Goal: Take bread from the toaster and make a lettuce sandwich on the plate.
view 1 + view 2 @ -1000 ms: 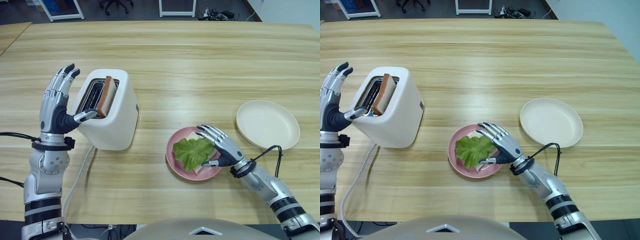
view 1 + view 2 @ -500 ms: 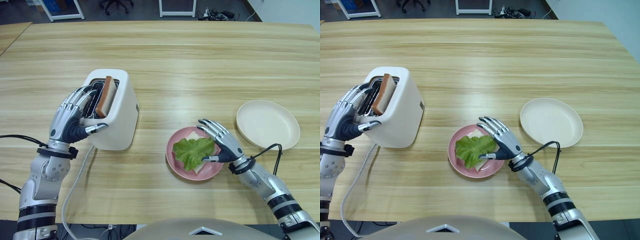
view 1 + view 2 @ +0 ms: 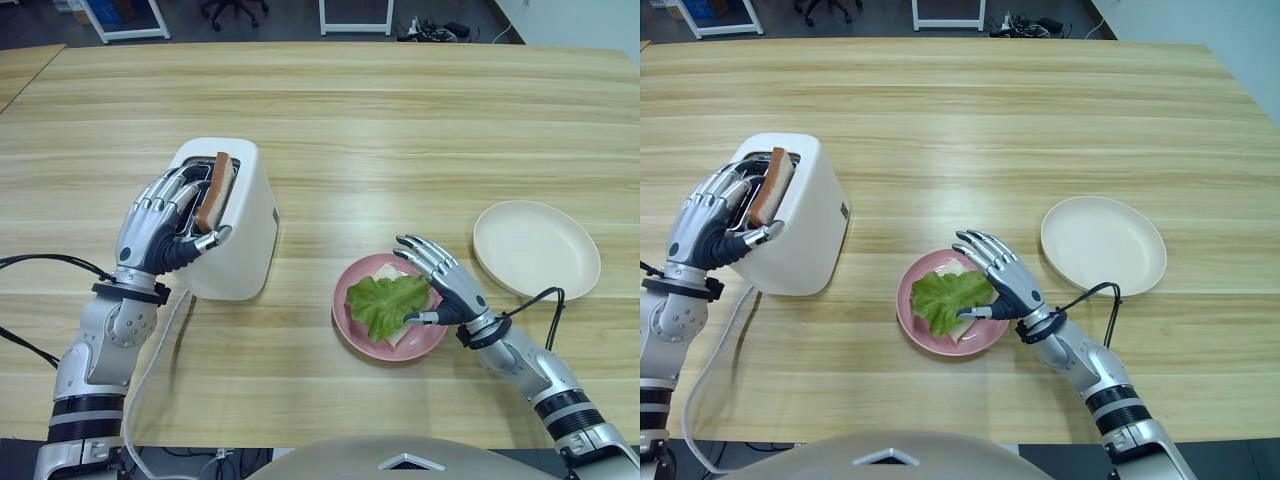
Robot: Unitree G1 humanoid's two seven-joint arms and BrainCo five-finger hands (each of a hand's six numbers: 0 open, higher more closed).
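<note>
A wide wooden surface point(image 3: 400, 130) carries a white toaster point(image 3: 240, 235) toward its left edge. One slice of bread point(image 3: 212, 190) stands upright in the toaster's slot, its top poking out. The robot's left hand point(image 3: 160, 225) lies over the toaster's top and left side, right against the bread; whether it actually grips the slice I cannot tell. A pale cord point(image 3: 150, 380) runs from the toaster off the near edge.

Near the middle of the near edge sits a pink plate point(image 3: 345, 325). On it lies a bottom slice point(image 3: 398, 338), mostly covered by a green lettuce leaf point(image 3: 385, 303). The right hand point(image 3: 450, 292) hovers over the plate's right rim, spread and holding nothing.

Toward the right edge, apart from the pink plate, sits a cream plate point(image 3: 535, 247).
</note>
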